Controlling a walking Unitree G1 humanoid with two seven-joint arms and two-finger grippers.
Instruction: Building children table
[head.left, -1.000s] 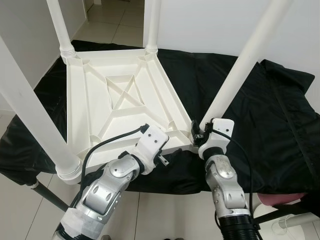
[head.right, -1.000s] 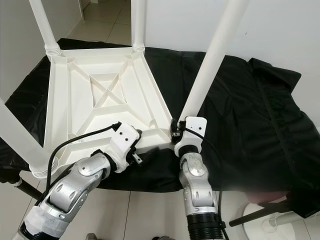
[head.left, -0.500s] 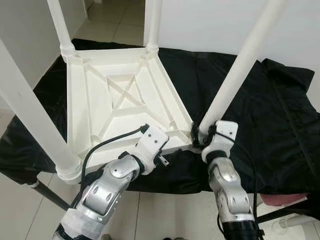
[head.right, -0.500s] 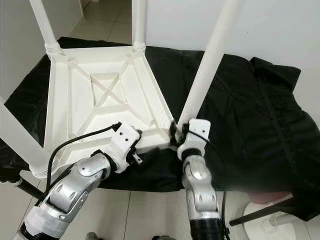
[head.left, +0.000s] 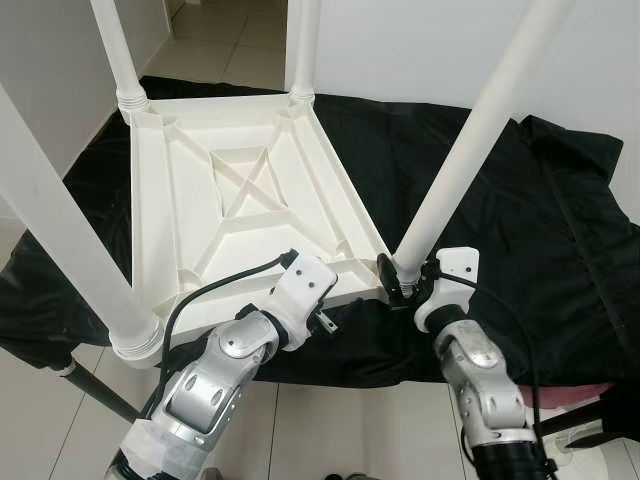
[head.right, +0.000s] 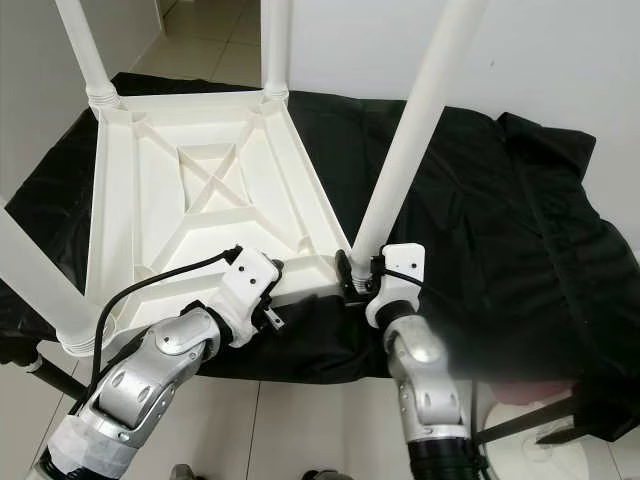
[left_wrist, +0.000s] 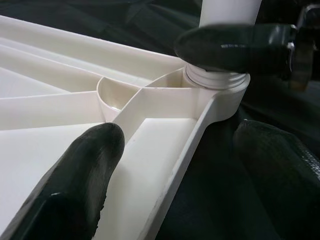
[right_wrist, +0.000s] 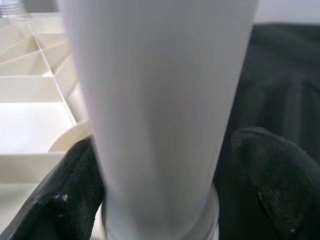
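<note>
In your head views, the white plastic children's table lies upside down on a black cloth, its ribbed underside up and four white legs rising from its corners. Your right gripper sits at the near right corner, its black fingers open around the base of the near right leg, which leans up and to the right. Your left gripper reaches to the table's near edge just left of that corner. The near left leg stands in its ribbed collar, and the two far legs rise at the far corners. In your left wrist view, the left gripper's fingers straddle the table's rim, one on the ribbed inside and one outside over the cloth, spread and not pressing the rim. In your right wrist view, the right gripper's fingers flank the white leg on both sides, open around it just above its threaded collar.
</note>
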